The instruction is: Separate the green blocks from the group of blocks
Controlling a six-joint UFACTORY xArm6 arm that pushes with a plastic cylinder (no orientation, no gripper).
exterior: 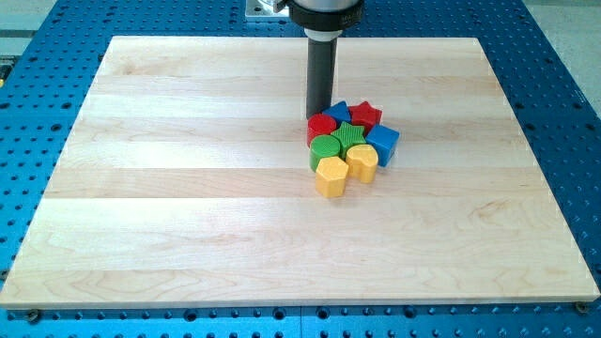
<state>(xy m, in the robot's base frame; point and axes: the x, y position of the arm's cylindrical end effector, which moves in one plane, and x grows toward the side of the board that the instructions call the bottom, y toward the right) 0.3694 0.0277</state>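
Note:
Several blocks form one tight group right of the board's centre. A green cylinder [325, 147] sits at its left and a green star [351, 137] in its middle. Around them are a red cylinder [321, 126], a blue block [338, 113], a red star [365, 115], a blue cube [383, 143], a yellow heart-like block [362, 161] and a yellow hexagon [331, 175]. My tip [318, 116] stands at the group's upper left edge, just above the red cylinder and beside the blue block; whether it touches them I cannot tell.
The wooden board [188, 188] lies on a blue perforated table [47, 66]. The arm's dark mount [324, 14] hangs over the board's top edge.

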